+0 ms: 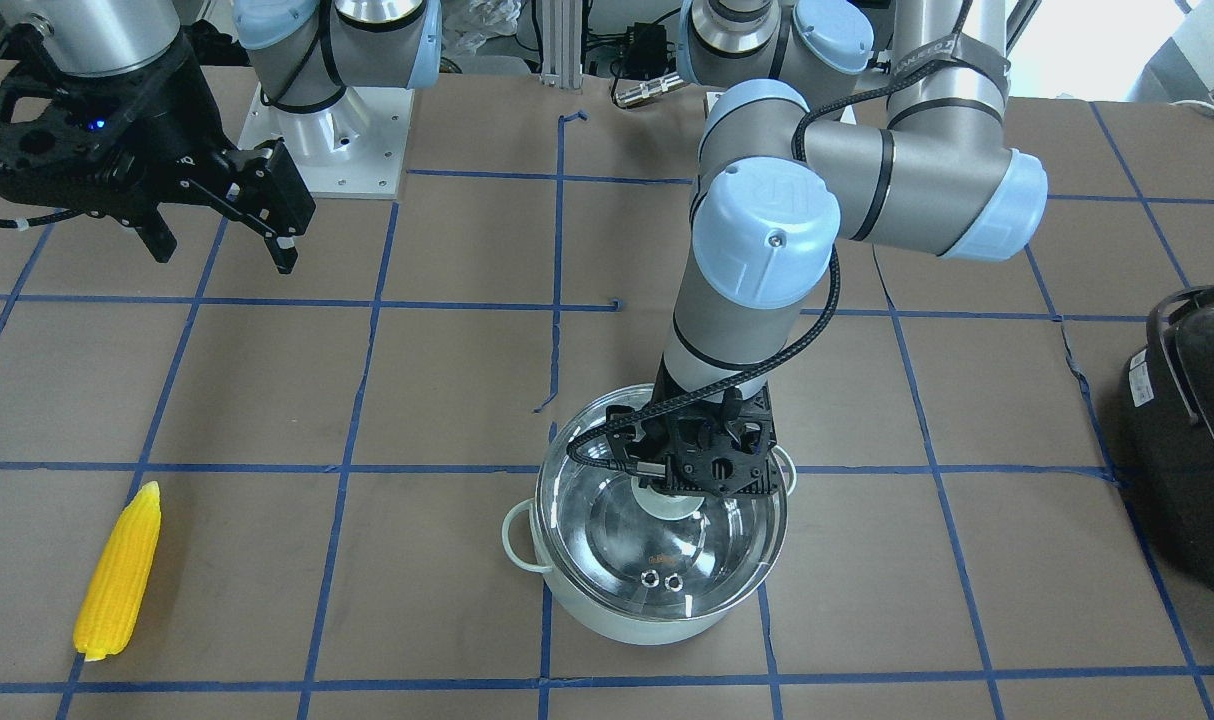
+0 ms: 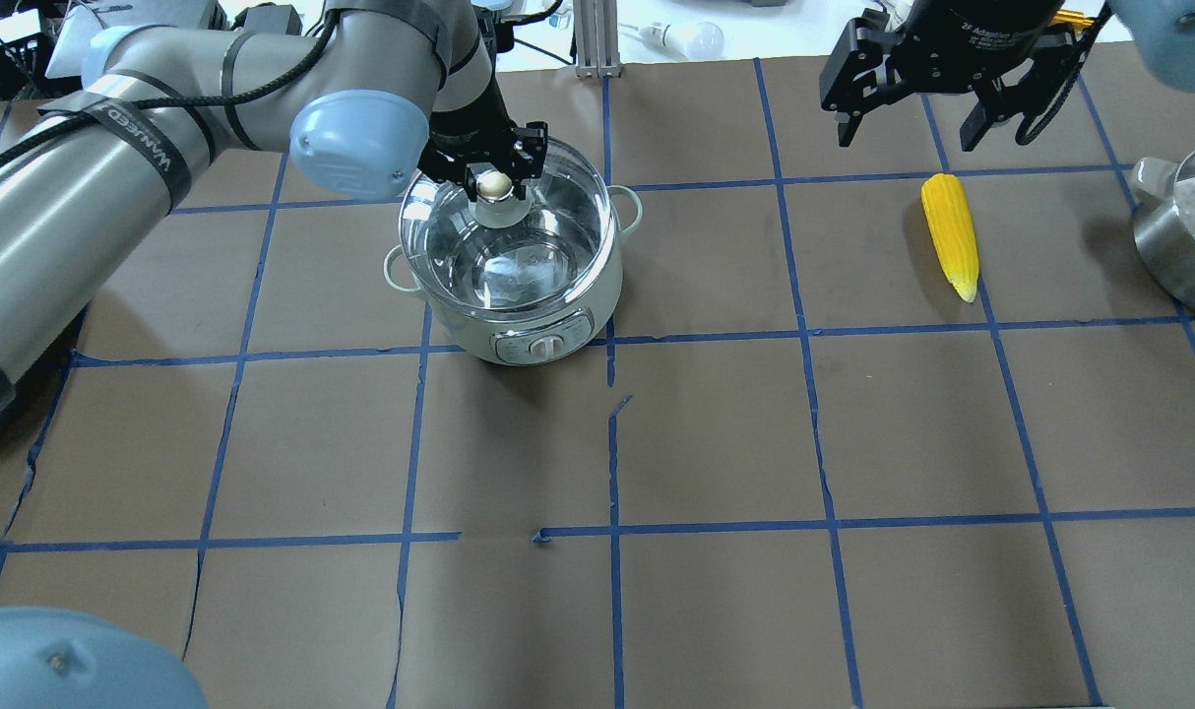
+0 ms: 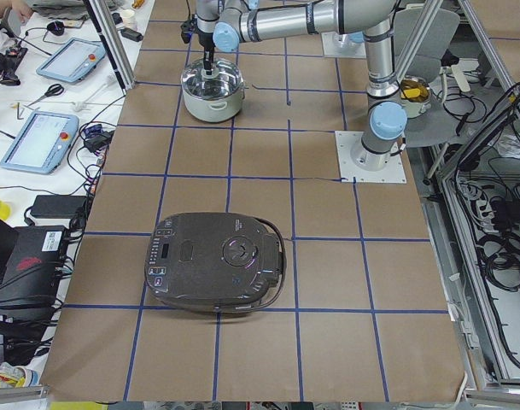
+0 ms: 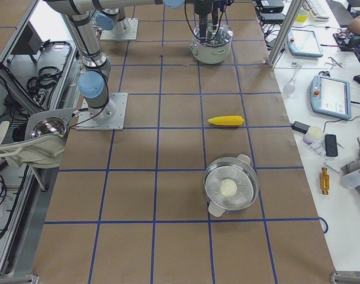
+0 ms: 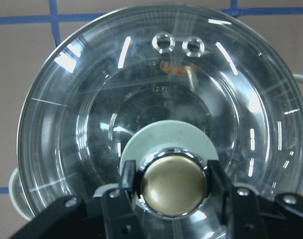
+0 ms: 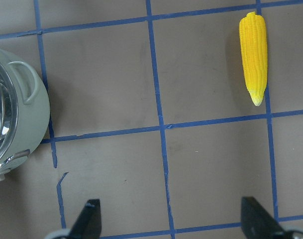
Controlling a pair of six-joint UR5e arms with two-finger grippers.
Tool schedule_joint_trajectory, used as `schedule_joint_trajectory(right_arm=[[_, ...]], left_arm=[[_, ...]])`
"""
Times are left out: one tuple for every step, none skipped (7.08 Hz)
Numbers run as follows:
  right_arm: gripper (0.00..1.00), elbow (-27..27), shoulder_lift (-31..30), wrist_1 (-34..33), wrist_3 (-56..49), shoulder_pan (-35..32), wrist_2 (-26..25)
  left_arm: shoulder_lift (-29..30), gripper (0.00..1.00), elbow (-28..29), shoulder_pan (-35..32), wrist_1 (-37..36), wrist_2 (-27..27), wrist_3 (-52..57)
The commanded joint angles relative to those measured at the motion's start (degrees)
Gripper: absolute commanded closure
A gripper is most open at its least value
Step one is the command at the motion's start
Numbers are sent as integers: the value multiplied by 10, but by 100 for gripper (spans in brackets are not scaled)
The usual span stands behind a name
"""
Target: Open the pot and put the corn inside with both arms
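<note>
Pot (image 2: 519, 330): pale mint-green, standing upright on the table (image 2: 716, 443), left of centre and on the far side from the robot base; control dial on the near wall, one loop handle on each side.
Lid (image 2: 548, 246): clear glass, seated on the pot rim, level; steel interior visible through it; two small vent holes near the far edge.
Lid knob (image 5: 173, 186): round, brass-coloured top with chrome rim, on a pale collar at the lid centre.
Left gripper (image 2: 495, 180): lowered onto the lid from above; fingers (image 5: 218, 184) drawn in narrow against opposite sides of the lid knob, gripping it.
Corn (image 2: 951, 234): yellow cob lying flat on the table, right of the pot and well apart from it, on the far side of the table; tapered tip pointing toward the robot; resting alone, touched by nothing.
Right gripper (image 2: 908, 138): raised above the table near the corn, clear of it; fingers spread wide, holding nothing.
Table: covered in brown paper, marked with a grid of blue tape.
Black appliance (image 3: 213, 260): large, closed, at the left end of the table, well apart from the pot.
Second steel pot (image 4: 230, 186): uncovered, at the right end of the table beyond the corn, a pale round item inside.
</note>
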State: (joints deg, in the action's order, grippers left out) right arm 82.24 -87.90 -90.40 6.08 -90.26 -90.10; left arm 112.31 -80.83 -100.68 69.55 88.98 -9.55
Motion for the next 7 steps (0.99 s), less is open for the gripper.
schedule_joint_trajectory(right_arm=[[0, -1, 0, 0, 0, 0, 0], [0, -3, 2, -1, -2, 4, -1], [0, -5, 8, -6, -4, 13, -1], [0, -15, 20, -10, -15, 34, -6], [0, -26, 31, -9, -25, 65, -18], [0, -29, 59, -12, -65, 99, -37], [0, -28, 78, -19, -95, 131, -35]], left_arm=[[-32, 68, 50, 27, 98, 3, 28], [-38, 70, 38, 73, 100, 13, 91], [-43, 72, 11, 118, 91, 17, 129], [-48, 74, -6, 155, 82, 23, 175], [-49, 76, -16, 189, 76, 23, 222], [-50, 76, -36, 218, 67, 20, 230], [-49, 76, -69, 245, 13, 18, 249]])
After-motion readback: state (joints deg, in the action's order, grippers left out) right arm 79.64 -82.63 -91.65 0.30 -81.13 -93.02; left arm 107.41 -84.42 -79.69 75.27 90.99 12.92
